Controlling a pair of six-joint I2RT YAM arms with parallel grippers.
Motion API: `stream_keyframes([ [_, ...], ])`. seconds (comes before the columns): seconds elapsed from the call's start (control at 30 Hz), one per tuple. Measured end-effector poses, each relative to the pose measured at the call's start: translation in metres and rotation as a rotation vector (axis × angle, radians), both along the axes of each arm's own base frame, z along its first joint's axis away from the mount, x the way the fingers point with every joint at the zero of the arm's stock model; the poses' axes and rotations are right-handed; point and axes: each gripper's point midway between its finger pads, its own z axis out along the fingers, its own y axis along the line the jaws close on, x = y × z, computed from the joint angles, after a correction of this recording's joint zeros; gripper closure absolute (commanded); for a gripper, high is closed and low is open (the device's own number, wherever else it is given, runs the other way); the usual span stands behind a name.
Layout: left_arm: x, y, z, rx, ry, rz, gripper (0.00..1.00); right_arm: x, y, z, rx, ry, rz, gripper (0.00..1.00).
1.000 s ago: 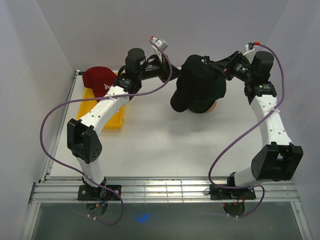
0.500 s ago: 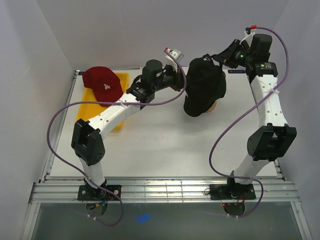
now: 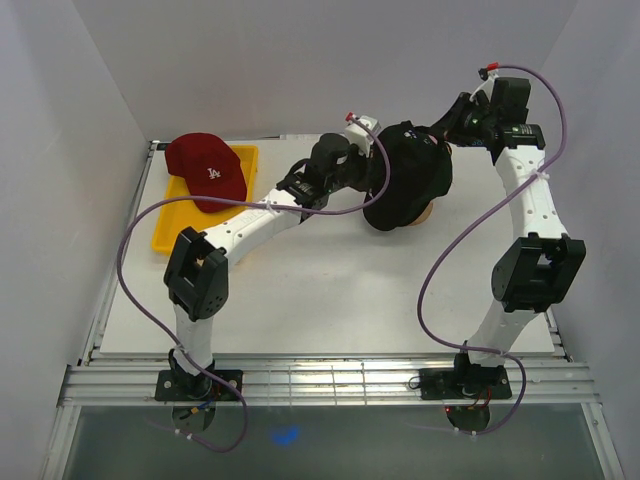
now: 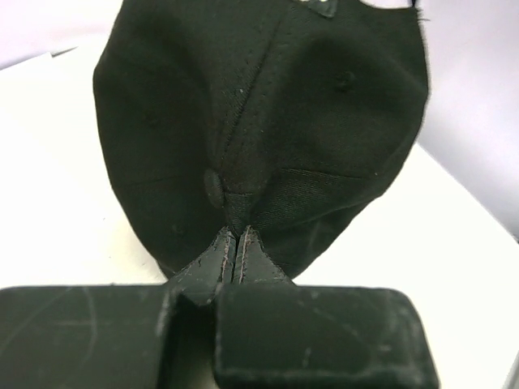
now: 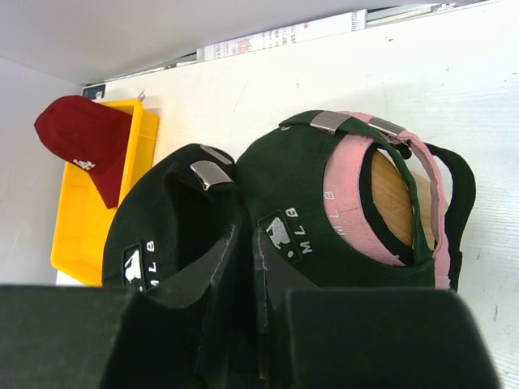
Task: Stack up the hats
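1. Hats first: a green cap (image 5: 284, 186) sits over a pink cap (image 5: 349, 190) on a wooden stand (image 5: 393, 198). A black cap (image 3: 405, 175) is held up against them, so that's where the action is.
2. The yellow tray (image 3: 165, 238) is at the far left, with the red cap (image 3: 205, 168) resting on its far end, well apart from the stack.
3. Key bit: from the right wrist view, the black cap hangs on the tray side of the green one, touching it but not over it. Its strap end points back at the right arm and its brim end hangs toward the near side. I reckon it has to slide to the robot's right before it goes down.
4. The left gripper (image 4: 235, 251) is pinched tight on the black cap's crown, just by the top button. The right gripper (image 5: 247, 259) is down to a slit and looks clamped on that cap's back rim.
5. Writing: "MLB" tags on the backs of the green and black caps, and a white "LA" on the red one.
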Motion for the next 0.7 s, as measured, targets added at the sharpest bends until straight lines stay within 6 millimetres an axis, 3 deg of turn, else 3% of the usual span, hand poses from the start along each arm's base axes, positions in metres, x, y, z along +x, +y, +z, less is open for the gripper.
stream_keyframes([
  [0.2, 0.008, 0.0, -0.018, 0.038, 0.018, 0.025, 1.0, 0.001, -0.007, -0.013, -0.041, 0.016, -0.022, 0.83],
  [0.7, 0.008, -0.007, 0.007, 0.034, -0.048, 0.015, 1.0, 0.009, -0.03, -0.032, -0.124, 0.053, -0.119, 0.85],
])
